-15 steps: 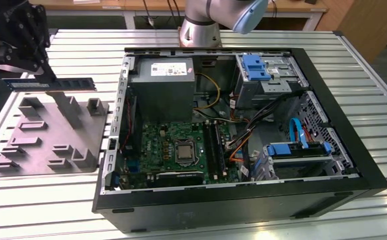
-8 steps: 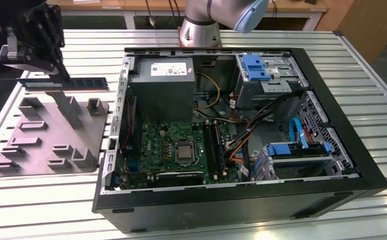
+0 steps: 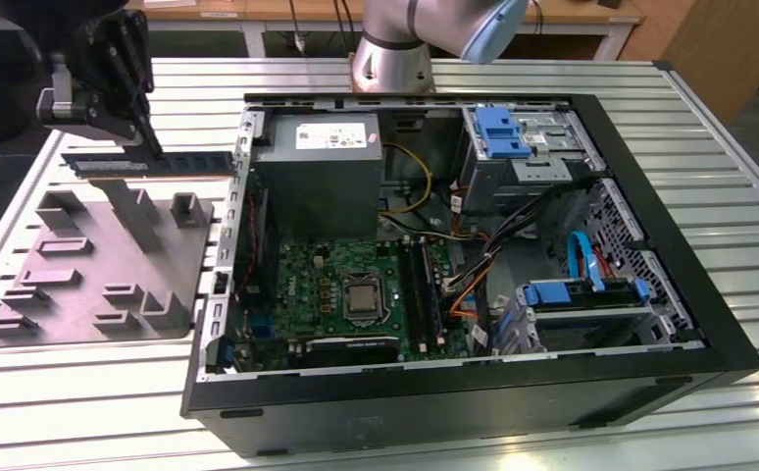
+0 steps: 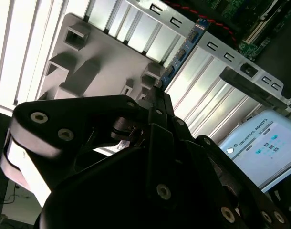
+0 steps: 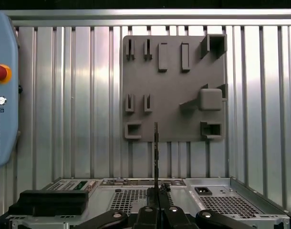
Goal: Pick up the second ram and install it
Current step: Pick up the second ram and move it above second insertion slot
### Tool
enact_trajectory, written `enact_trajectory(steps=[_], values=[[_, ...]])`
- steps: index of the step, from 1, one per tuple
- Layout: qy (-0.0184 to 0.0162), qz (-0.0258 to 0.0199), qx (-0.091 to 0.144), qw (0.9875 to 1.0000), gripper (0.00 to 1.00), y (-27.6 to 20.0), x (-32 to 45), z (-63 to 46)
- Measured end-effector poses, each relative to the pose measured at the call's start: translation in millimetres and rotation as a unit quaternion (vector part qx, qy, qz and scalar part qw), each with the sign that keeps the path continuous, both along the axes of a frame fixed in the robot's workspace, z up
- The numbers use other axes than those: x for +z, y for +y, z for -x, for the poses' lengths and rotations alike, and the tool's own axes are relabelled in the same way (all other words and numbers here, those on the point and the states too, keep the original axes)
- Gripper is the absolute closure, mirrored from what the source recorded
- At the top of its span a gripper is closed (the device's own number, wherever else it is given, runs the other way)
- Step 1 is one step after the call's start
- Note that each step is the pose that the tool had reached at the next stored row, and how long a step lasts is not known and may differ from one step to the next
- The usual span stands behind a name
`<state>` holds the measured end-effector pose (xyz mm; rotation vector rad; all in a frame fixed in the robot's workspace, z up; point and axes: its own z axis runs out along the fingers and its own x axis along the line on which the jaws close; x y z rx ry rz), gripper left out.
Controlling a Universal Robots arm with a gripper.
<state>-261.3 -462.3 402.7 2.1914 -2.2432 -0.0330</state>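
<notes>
End effector [image 3: 153, 152]: closed on the second ram [image 3: 105, 165], which is held level above the grey fixture tray [image 3: 92, 280], just beside the open computer case [image 3: 484, 397]. Risk: the thin-edge grip could let the stick tilt or slip and strike the case wall.

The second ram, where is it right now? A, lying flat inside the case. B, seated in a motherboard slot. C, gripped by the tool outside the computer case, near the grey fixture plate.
C: in the exterior view the tool is shut on the second ram, outside the computer case, by the grey fixture plate.
</notes>
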Motion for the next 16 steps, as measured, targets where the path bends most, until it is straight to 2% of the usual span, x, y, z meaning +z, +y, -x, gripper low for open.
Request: enact_trajectory(steps=[16], values=[[0.0012,0.0000,0.000,1.0000,0.89,0.0,-0.1,-37.3]])
